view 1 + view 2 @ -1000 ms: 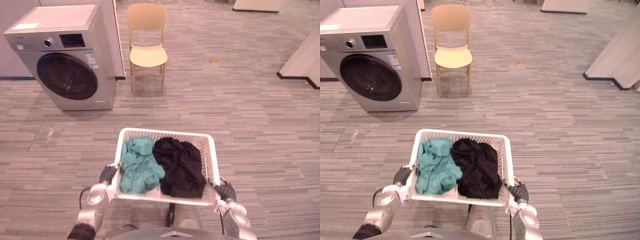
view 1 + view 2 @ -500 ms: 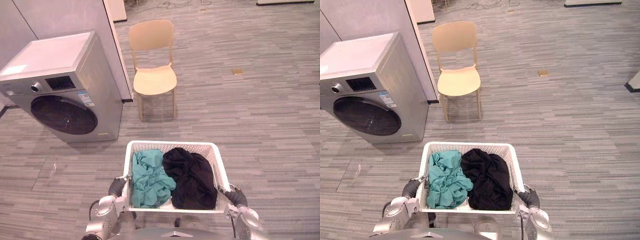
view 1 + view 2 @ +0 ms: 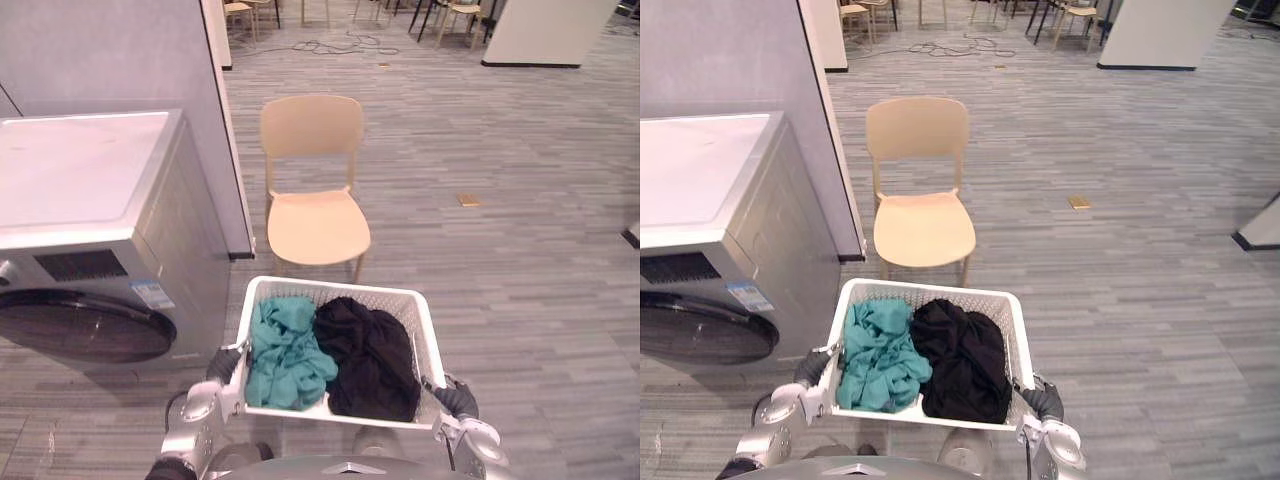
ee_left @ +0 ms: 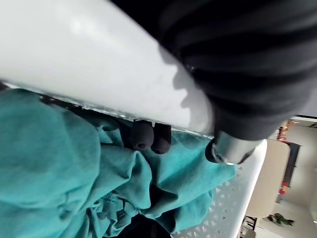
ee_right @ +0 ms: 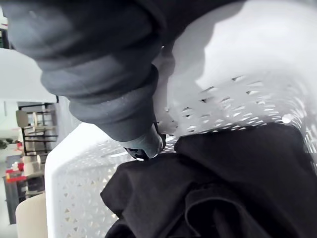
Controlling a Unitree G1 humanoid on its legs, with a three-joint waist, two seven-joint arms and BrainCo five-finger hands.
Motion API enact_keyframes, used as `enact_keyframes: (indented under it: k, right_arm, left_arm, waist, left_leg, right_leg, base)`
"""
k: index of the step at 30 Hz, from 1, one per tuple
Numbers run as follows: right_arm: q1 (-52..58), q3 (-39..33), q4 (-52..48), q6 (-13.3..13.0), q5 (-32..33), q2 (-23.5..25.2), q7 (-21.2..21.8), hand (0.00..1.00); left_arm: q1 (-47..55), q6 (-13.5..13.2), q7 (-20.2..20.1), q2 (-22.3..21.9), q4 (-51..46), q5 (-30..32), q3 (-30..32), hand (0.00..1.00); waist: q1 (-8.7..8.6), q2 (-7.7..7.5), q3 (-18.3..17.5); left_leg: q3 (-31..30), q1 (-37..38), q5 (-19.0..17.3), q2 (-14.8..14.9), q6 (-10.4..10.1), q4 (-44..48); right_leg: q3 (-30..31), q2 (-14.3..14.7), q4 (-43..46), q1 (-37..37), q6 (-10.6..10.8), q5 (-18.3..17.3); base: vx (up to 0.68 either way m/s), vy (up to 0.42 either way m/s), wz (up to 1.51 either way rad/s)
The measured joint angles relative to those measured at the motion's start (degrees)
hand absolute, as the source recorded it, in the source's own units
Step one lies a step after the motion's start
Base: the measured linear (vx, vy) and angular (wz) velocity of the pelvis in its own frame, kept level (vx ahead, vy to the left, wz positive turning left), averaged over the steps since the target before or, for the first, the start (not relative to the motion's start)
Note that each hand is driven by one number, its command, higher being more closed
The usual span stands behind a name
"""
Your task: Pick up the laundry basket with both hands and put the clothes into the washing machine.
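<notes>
Left eye view shows the laundry basket carried between both hands: left hand curled over its left rim, right hand over its right, with teal and black clothes inside. Against half a second ago the grip is unchanged, but the view has closed in on the washing machine, door shut, on the left, with the chair just beyond the basket.
</notes>
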Motion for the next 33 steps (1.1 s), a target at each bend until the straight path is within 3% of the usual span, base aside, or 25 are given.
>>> enact_keyframes:
  k: [1, 2, 3, 4, 5, 6, 8, 9, 10, 12, 14, 16, 17, 19, 20, 21, 22, 24, 26, 29, 31, 33]
  right_arm:
    - [-1.40, -0.27, 0.09, 0.01, 0.39, 0.00, 0.09, 1.00]
    - [-1.62, -0.34, 0.13, 0.06, 0.45, 0.02, 0.10, 1.00]
    - [-1.58, -0.76, 0.14, 0.09, 0.57, 0.09, 0.11, 1.00]
    - [-1.31, -1.10, 0.18, 0.25, 0.58, 0.03, 0.06, 1.00]
    - [-1.06, -1.10, 0.26, 0.35, 0.67, -0.06, 0.05, 1.00]
    - [-1.81, -1.41, 0.64, 0.60, 1.65, -1.41, -0.13, 1.00]
    - [-2.60, -1.34, 0.73, 0.67, 1.64, -3.00, -0.15, 1.00]
    - [-2.72, -0.72, 0.73, 0.68, 1.70, -4.11, -0.27, 1.00]
    - [-3.19, -0.14, 0.72, 0.80, 1.70, -4.89, -0.46, 1.00]
    - [-4.67, 0.90, 0.63, 0.92, 1.66, -5.80, -0.97, 1.00]
    - [-6.16, 0.84, 0.07, 0.82, 1.67, -7.47, -1.37, 1.00]
    - [-8.14, 0.87, -0.03, 0.47, 1.67, -9.10, -1.93, 1.00]
    - [-9.12, 0.83, -0.08, 0.15, 1.67, -10.14, -2.19, 1.00]
    - [-9.39, 0.77, -0.12, 0.16, 1.46, -11.14, -2.45, 1.00]
    - [-9.21, 0.55, -0.13, 0.34, 1.23, -11.76, -2.48, 1.00]
    - [-9.12, 0.14, -0.09, 0.38, 0.68, -12.09, -2.49, 1.00]
    - [-9.09, -1.02, -0.12, 0.48, -0.45, -11.59, -2.73, 1.00]
    - [-9.21, -1.70, -0.54, 0.56, -0.79, -10.91, -2.79, 1.00]
    - [-10.14, -1.90, -1.07, 0.62, -0.85, -11.45, -2.95, 1.00]
    - [-15.23, -1.63, -1.06, 1.15, -0.92, -14.28, -3.32, 1.00]
    - [-22.20, -0.28, -0.96, 1.26, -0.84, -18.28, -4.72, 1.00]
    - [-28.07, 0.92, 0.01, 1.25, -0.73, -21.01, -5.40, 1.00]
  left_arm:
    - [-1.01, -0.01, -0.04, 0.36, 0.04, 0.01, -0.26, 1.00]
    - [-1.18, -0.02, -0.06, 0.46, 0.02, 0.02, -0.26, 1.00]
    - [-1.40, -0.08, -0.13, 0.67, 0.02, 0.03, -0.62, 1.00]
    - [-1.24, -0.08, -0.20, 0.86, 0.18, 0.04, -1.08, 1.00]
    - [-1.06, -0.05, -0.20, 0.73, 0.49, 0.04, -1.12, 1.00]
    - [-0.47, -0.04, 0.03, -1.20, 1.35, 0.03, -0.84, 1.00]
    - [-0.36, -0.04, -0.02, -2.20, 1.45, 0.01, -1.02, 1.00]
    - [-0.56, -0.04, -0.01, -3.16, 1.45, 0.00, -1.02, 1.00]
    - [-0.55, -0.04, 0.04, -3.41, 2.01, -0.09, -1.05, 1.00]
    - [-0.63, -0.09, 0.09, -3.58, 2.62, -0.76, -1.66, 1.00]
    - [-1.91, -0.62, 0.21, -3.67, 2.39, -1.25, -2.92, 1.00]
    - [-3.89, -1.27, 0.34, -4.18, 2.31, -1.30, -3.90, 1.00]
    - [-5.11, -1.51, 0.33, -4.45, 2.27, -1.31, -4.42, 1.00]
    - [-5.71, -1.52, 0.35, -5.05, 2.41, -1.27, -5.08, 1.00]
    - [-5.75, -1.50, 0.37, -4.99, 2.54, -1.27, -6.32, 1.00]
    - [-5.84, -1.49, 0.36, -4.90, 2.56, -1.26, -7.16, 1.00]
    - [-7.12, -1.48, 0.37, -3.94, 3.06, -1.26, -8.68, 1.00]
    - [-9.00, -1.49, 0.40, -2.47, 3.26, -1.28, -10.08, 1.00]
    - [-11.05, -1.50, 0.55, -1.57, 3.45, -1.40, -11.78, 1.00]
    - [-16.14, -1.93, 2.23, -1.57, 4.90, -2.94, -13.45, 1.00]
    - [-23.19, -2.53, 3.22, -1.58, 7.47, -4.10, -14.44, 1.00]
    - [-28.15, -3.15, 4.32, -1.61, 9.24, -5.30, -14.44, 1.00]
  waist:
    - [-0.84, 0.09, 0.05]
    - [-1.04, 0.10, 0.03]
    - [-1.28, -0.21, -0.17]
    - [-1.40, -1.26, -0.40]
    - [-1.57, -1.71, -0.62]
    - [-0.82, 0.69, -1.07]
    - [-0.04, 2.31, -1.26]
    - [-0.14, 3.55, -0.55]
    - [0.34, 4.55, 0.14]
    - [1.35, 4.55, 0.37]
    - [1.35, 4.11, 0.46]
    - [1.32, 3.83, 0.53]
    - [1.10, 3.95, 0.46]
    - [0.51, 4.30, 0.24]
    - [-0.41, 4.83, -0.09]
    - [-0.99, 5.31, -0.39]
    - [-1.83, 4.44, -0.63]
    - [-0.79, 1.90, -0.28]
    - [-0.24, 0.47, 0.59]
    - [-0.44, 0.37, 2.10]
    - [-1.67, 0.32, 6.34]
    - [-1.85, -0.03, 8.88]
  left_leg:
    - [-0.68, 1.59, -0.37, 0.09, 0.02, -0.53]
    - [-0.82, 2.31, -0.58, 0.06, -0.31, -0.92]
    - [-1.14, 3.35, -2.38, -0.24, -2.43, -0.89]
    - [-2.21, 5.01, -5.36, -0.74, -3.55, 0.05]
    - [-3.38, 5.55, -6.74, -0.91, -4.03, 1.20]
    - [-3.67, 5.48, -7.96, 0.99, -4.97, 4.87]
    - [-3.45, 0.19, -7.97, 3.81, -5.06, 18.74]
    - [-3.17, -4.59, -6.08, 7.74, -4.82, 31.76]
    - [-1.92, -7.66, -0.23, 11.76, -4.03, 42.43]
    - [-0.26, -10.87, -1.26, 14.44, -3.16, 50.33]
    - [1.80, -13.24, -3.01, 14.74, -3.32, 44.27]
    - [2.76, -13.60, -3.20, 14.35, -3.53, 27.60]
    - [1.13, -13.38, -1.65, 13.28, -4.58, 16.13]
    - [-0.32, -12.32, 2.93, 12.93, -5.61, 7.75]
    - [-0.35, -11.05, 8.93, 12.12, -5.86, 4.13]
    - [-0.09, -10.65, 10.61, 11.71, -6.40, 2.42]
    - [0.83, -9.56, 10.50, 9.88, -6.55, -0.85]
    - [2.99, -9.59, 11.01, 7.16, -5.93, -3.57]
    - [4.62, -11.07, 10.96, 5.12, -5.54, -3.94]
    - [6.01, -16.53, 10.18, 4.91, -4.34, -1.39]
    - [6.16, -21.08, 9.56, 5.80, -3.74, 1.42]
    - [7.07, -24.39, 9.27, 6.74, -3.81, 2.36]
  right_leg:
    - [-0.72, 1.56, -13.52, -0.73, 0.64, 1.87]
    - [-0.67, 2.38, -21.56, -0.15, 0.68, 4.31]
    - [0.43, 4.04, -34.00, 0.27, -0.20, 11.70]
    - [3.13, 4.21, -36.48, 0.24, -0.26, 20.32]
    - [4.74, 4.15, -34.70, 0.18, -1.14, 24.13]
    - [3.93, 4.92, -30.36, -0.34, -0.81, 19.49]
    - [2.22, 5.16, -29.06, 1.75, -1.65, 15.26]
    - [-0.18, 6.67, -29.87, 5.34, -2.43, 13.56]
    - [-0.84, 8.34, -31.25, 9.68, -3.69, 12.31]
    - [-0.97, 9.19, -34.07, 15.16, -4.06, 11.19]
    - [-1.80, 8.51, -37.74, 18.71, -3.48, 11.96]
    - [-1.81, 8.04, -39.90, 19.46, -2.74, 12.48]
    - [-1.81, 7.93, -40.03, 18.73, -2.02, 12.35]
    - [-0.68, 7.93, -39.44, 18.19, -0.40, 11.41]
    - [-0.44, 7.98, -39.06, 18.01, 0.89, 10.81]
    - [-0.39, 8.05, -38.82, 17.67, 1.65, 10.51]
    - [-0.08, 6.48, -38.24, 16.62, 3.00, 10.13]
    - [2.16, 4.10, -38.96, 14.13, 4.45, 10.90]
    - [3.74, 2.13, -40.80, 11.88, 5.56, 12.68]
    - [5.08, 1.77, -41.40, 7.12, 5.75, 14.99]
    - [5.82, 2.23, -41.43, 3.40, 5.73, 16.29]
    - [7.19, 3.13, -41.41, -0.31, 5.58, 17.65]
  base:
    - [0.58, 0.008, 0.63]
    - [0.47, -0.052, 0.74]
    - [0.61, -0.117, 0.83]
    - [0.52, -0.153, 0.90]
    - [0.55, -0.210, 0.62]
    - [0.49, -0.226, 0.33]
    - [0.42, -0.237, 0.36]
    - [0.38, -0.248, 0.46]
    - [0.37, -0.210, 0.26]
    - [0.33, -0.144, -0.14]
    - [0.33, -0.118, -0.03]
    - [0.19, -0.022, -0.06]
    - [0.19, 0.038, -0.16]
    - [0.36, 0.183, -0.21]
    - [0.39, 0.304, -0.11]
    - [0.37, 0.359, 0.07]
    - [0.18, 0.253, -0.05]
    - [0.14, 0.243, -0.34]
    - [0.07, 0.212, -0.41]
    - [-0.03, 0.102, -0.24]
    - [-0.13, 0.028, -0.16]
    - [-0.21, 0.005, -0.32]
